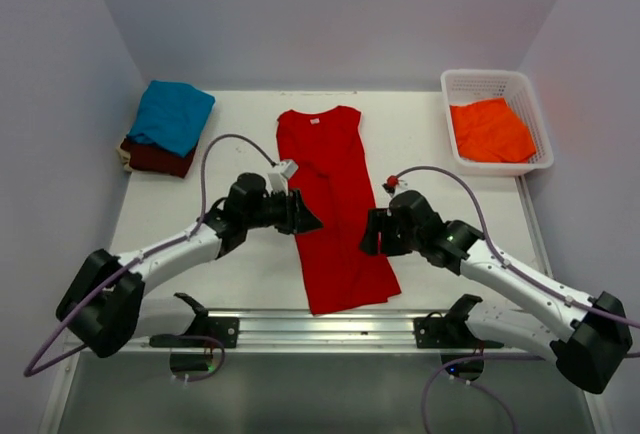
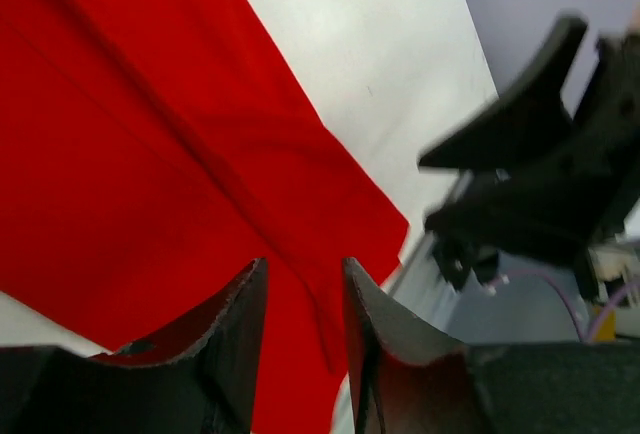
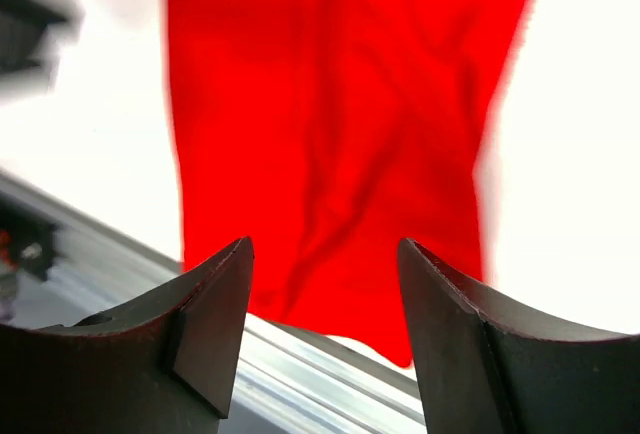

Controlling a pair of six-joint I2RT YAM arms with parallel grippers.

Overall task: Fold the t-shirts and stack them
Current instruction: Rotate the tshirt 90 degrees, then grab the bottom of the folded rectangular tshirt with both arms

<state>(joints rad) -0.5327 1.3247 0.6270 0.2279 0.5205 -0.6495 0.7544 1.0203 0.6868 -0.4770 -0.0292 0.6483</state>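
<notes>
A bright red t-shirt [image 1: 335,204] lies on the table, folded lengthwise into a long strip, collar at the far end; it also shows in the left wrist view [image 2: 150,154] and in the right wrist view [image 3: 330,124]. My left gripper [image 1: 305,216] is open and empty at the strip's left edge [image 2: 303,272]. My right gripper [image 1: 368,232] is open and empty at its right edge [image 3: 322,254]. A folded teal blue t-shirt [image 1: 172,114] lies on a folded dark maroon t-shirt [image 1: 157,158] at the far left. An orange t-shirt [image 1: 490,131] lies crumpled in the basket.
The white plastic lattice basket [image 1: 535,119] stands at the far right corner of the table. A metal rail [image 1: 320,326] runs along the near edge between the arm bases, just below the red shirt's hem. Pale walls close in the back and sides.
</notes>
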